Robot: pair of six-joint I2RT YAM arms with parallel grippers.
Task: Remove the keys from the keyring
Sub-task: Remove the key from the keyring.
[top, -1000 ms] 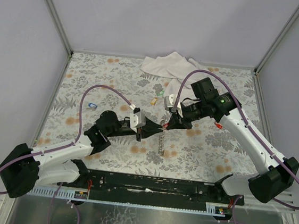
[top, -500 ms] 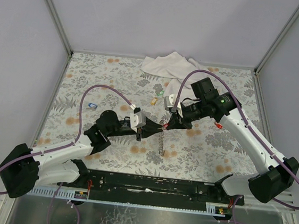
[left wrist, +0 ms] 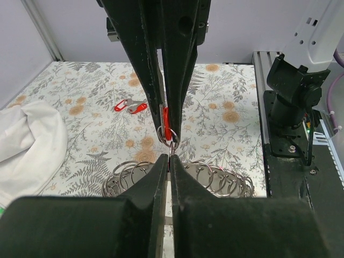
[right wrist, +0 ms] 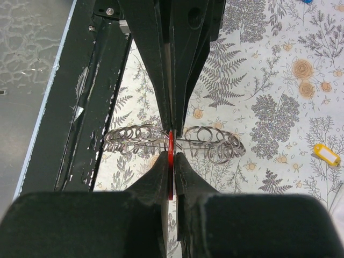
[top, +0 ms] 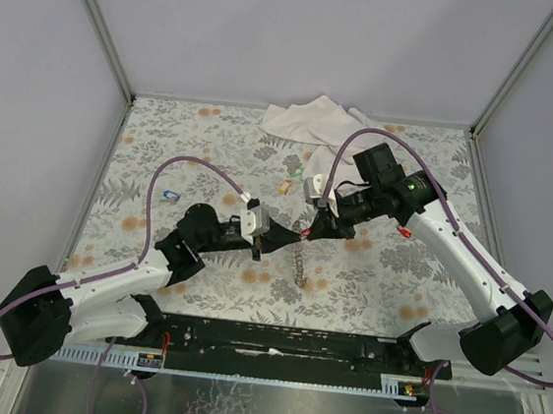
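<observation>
Both grippers meet tip to tip above the table, opposed grip. Left gripper (left wrist: 170, 161): jaws closed, pinching a thin link of the keyring (left wrist: 215, 180). Right gripper (right wrist: 170, 157): jaws closed flat on the head of a red key (left wrist: 166, 117).

Likely reason: the left anchors the ring side while the right holds the key, so the two can be pulled or twisted apart. A pinch this close to the joint keeps slack out.

A small split ring (left wrist: 171, 137) sits in the gap between the two sets of jaws. It touches the key's lower end, just off the left tips. Whether the key is already partway off that ring is too small to tell.

The rest of the keyring is a run of looped rings spreading to both sides under the jaws. I can't tell if any of it hangs free or if it rests on the table.

A loose key (left wrist: 130, 105), also red, lies on the table well beyond the right jaws, and a yellow one (right wrist: 326, 154) lies far off to the side. So this is judged mid-task: some keys are off and the red key is being worked now. Main risk is the key slipping out of the flat pinch.
</observation>
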